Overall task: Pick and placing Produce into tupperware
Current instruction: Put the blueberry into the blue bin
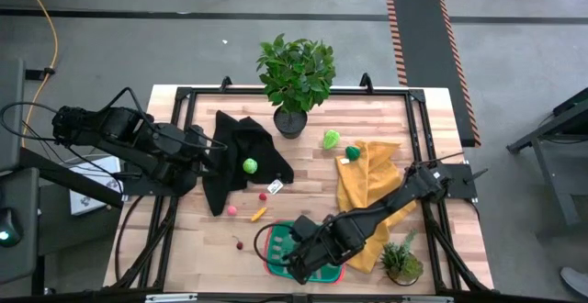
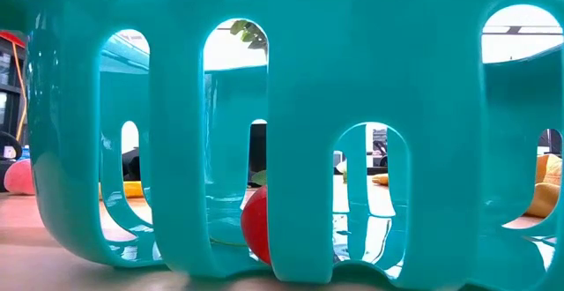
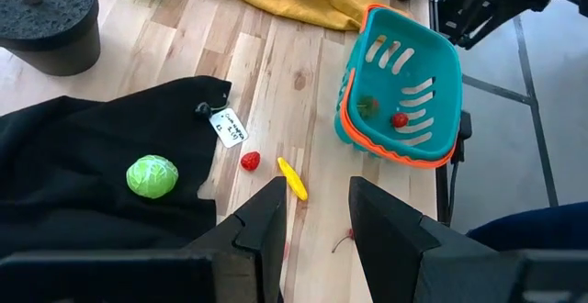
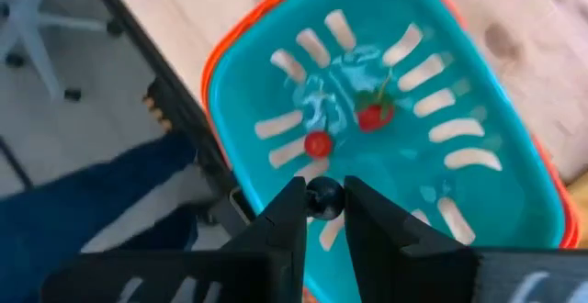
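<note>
The tupperware (image 1: 276, 251) is a teal-green container with an orange-red rim, near the table's near edge. It holds two red bits (image 4: 319, 143) (image 4: 372, 115), one with a green stem. My right gripper (image 4: 323, 202) hovers over the container (image 4: 386, 110), shut on a small dark round piece. My left gripper (image 3: 314, 220) is open, above the black cloth's left edge at the table's left. A lime-green ball (image 1: 250, 165) lies on the black cloth. Another lime-green piece (image 1: 331, 139) and a dark green one (image 1: 353, 152) lie by the yellow cloth. Pink (image 1: 232, 210), yellow (image 1: 259, 213) and red (image 1: 240, 244) bits lie on the wood. My right gripper pinches a small dark round piece (image 4: 323, 196) between its two fingertips (image 4: 292, 213), coming from above and pointing down. The piece is lifted clear, above the container's base.
A black cloth (image 1: 234, 151) and a yellow cloth (image 1: 367, 188) lie on the wooden table (image 1: 184, 239). A potted leafy plant (image 1: 296, 73) stands at the far edge, a small plant (image 1: 401, 262) at the near right corner. A white tag (image 1: 275, 188) lies beside the black cloth.
</note>
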